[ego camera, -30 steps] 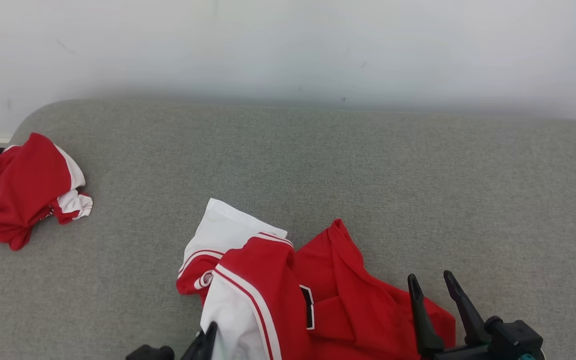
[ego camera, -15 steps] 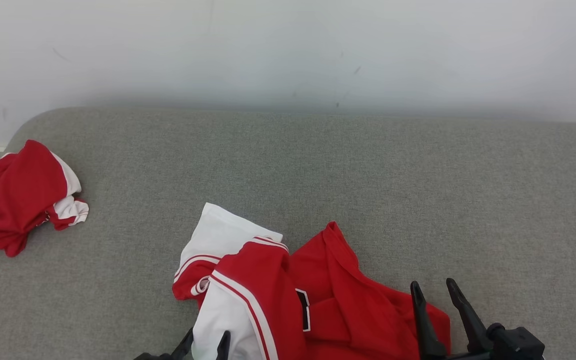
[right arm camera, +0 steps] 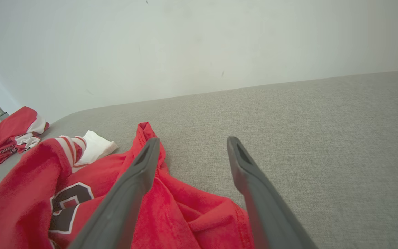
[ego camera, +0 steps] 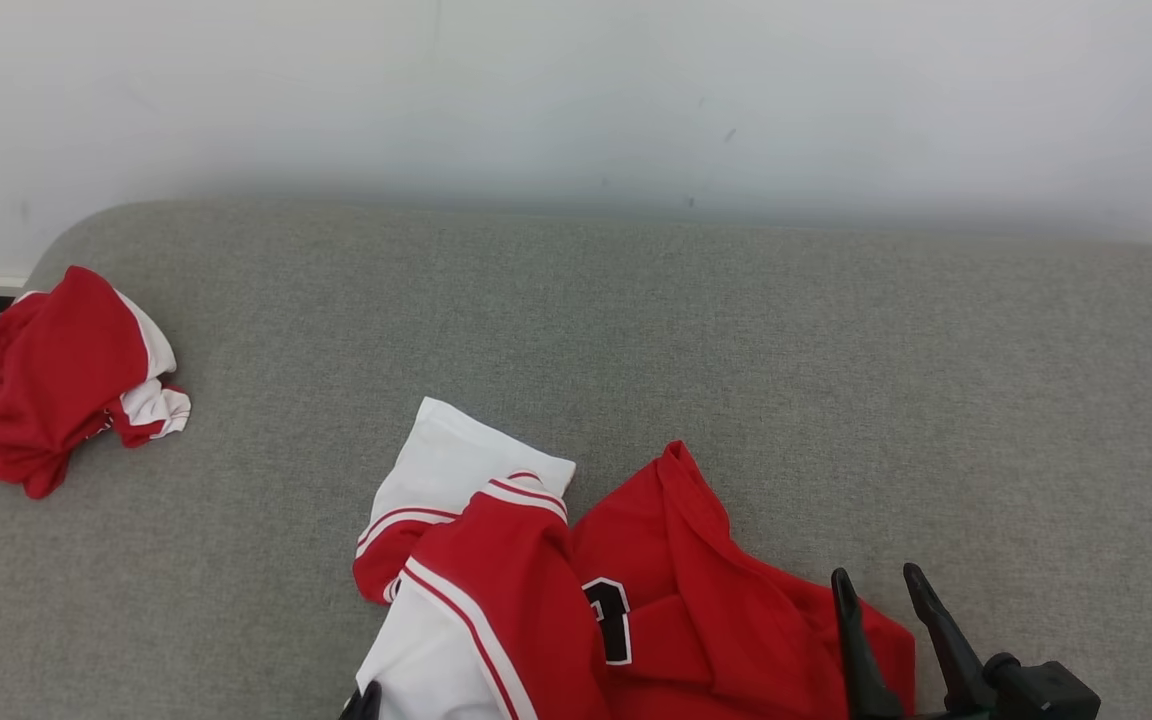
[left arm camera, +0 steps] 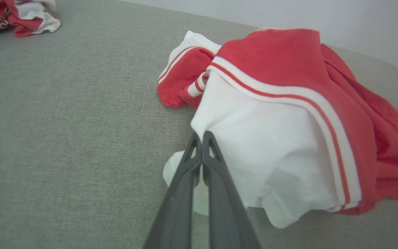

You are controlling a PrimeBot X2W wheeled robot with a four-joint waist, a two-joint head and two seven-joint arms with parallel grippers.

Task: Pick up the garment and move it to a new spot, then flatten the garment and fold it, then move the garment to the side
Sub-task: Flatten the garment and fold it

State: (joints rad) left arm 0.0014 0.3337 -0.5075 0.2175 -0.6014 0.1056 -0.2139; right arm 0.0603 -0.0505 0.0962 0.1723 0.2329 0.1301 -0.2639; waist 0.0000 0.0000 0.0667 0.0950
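Left claw [left arm camera: 201, 136] lower, tight on garment [left arm camera: 271, 145]

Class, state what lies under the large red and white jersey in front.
The grey cushion shows around the jersey; anything beneath its folds is covered and cannot be seen.

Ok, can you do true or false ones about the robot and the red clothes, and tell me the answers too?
1. The right end effector is open. True.
2. The left end effector is wide open. False: its two fingers are pressed together, right at the white part of the garment.
3. The garment is blue and yellow. False: it is red and white, with a black number showing.
4. A second red-and-white bundle lies at the far left of the grey cushion. True.
5. The garment is folded flat and neat. False: it lies crumpled in a heap.
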